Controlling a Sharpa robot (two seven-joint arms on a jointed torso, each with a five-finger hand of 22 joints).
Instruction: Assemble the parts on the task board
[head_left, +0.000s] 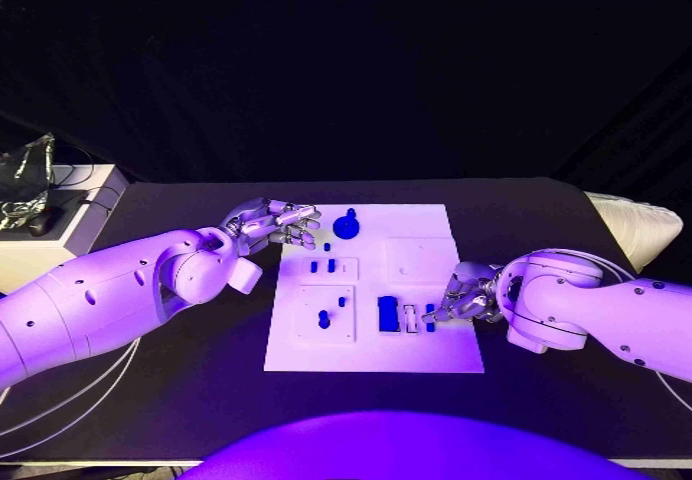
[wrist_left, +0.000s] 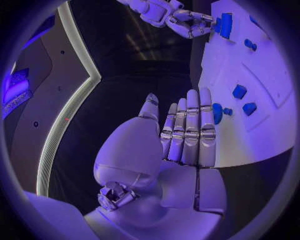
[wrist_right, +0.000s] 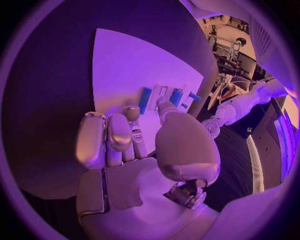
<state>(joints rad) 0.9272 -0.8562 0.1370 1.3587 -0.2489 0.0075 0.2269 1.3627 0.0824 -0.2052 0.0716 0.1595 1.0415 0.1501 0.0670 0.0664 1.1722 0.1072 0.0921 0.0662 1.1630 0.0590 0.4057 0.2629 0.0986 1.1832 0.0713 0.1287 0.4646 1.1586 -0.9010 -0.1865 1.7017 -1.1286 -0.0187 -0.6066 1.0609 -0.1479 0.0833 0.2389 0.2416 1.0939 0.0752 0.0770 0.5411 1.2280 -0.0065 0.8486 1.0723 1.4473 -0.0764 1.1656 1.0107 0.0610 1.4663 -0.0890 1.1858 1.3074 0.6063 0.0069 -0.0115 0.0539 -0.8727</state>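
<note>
Task board (head_left: 433, 352) sits lengthwise away from the robot; left hand (head_left: 274, 222) hovers empty, fingers straight, by its far corner; right hand's (head_left: 464, 296) grip I can't tell, beside the blue parts (head_left: 388, 314).

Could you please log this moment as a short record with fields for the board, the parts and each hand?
board: white task board in the middle of the black table
parts: small blue parts spread over the board, a rounder one at its far edge
left hand: left hand at the board's far left corner, fingers straight, holding nothing
right hand: right hand at the board's near right edge, fingertips beside the narrow blue parts; grasp unclear
</note>
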